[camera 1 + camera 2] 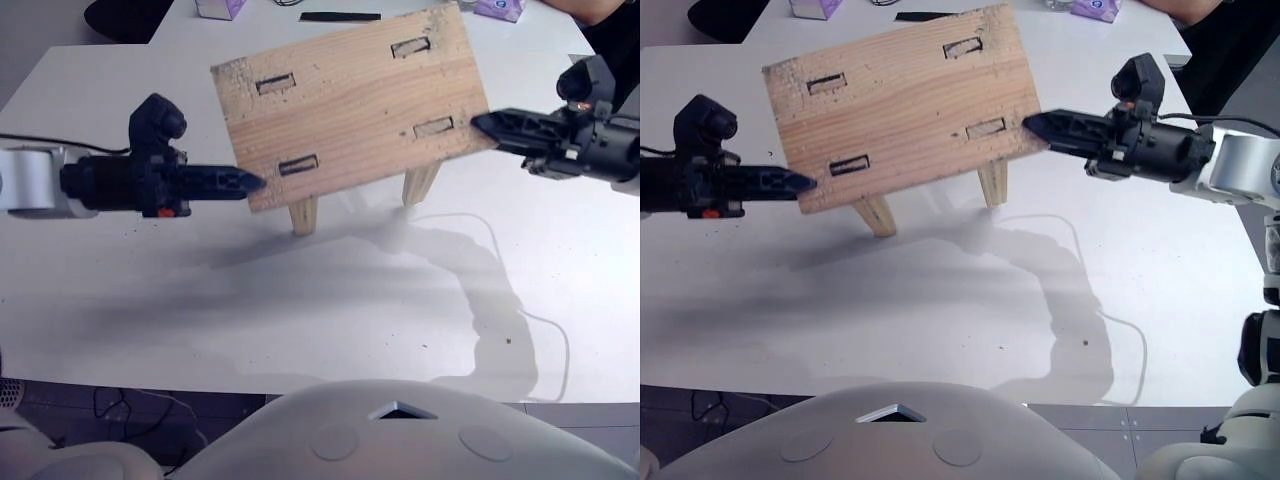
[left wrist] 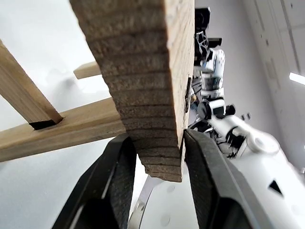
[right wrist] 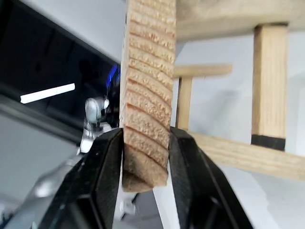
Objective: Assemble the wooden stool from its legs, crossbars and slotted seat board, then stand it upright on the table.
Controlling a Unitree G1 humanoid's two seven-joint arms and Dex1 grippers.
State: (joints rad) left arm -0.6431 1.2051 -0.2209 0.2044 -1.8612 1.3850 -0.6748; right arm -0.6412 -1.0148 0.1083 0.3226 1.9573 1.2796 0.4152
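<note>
Two-ended hold: left gripper (image 1: 256,182), right gripper (image 1: 480,123) each closed on opposite seat board (image 1: 350,100) ends, likely balancing tilted stool (image 1: 303,214) for upright set-down near tabletop's (image 1: 300,320) far edge.

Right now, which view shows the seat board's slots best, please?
The left eye view: all four slots face it on the seat board. The right eye view shows the same; the wrist views show the board's edge.

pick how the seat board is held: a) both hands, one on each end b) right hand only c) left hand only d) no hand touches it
a: the left hand and the right hand each pinch an opposite end of the seat board between their fingers.
</note>
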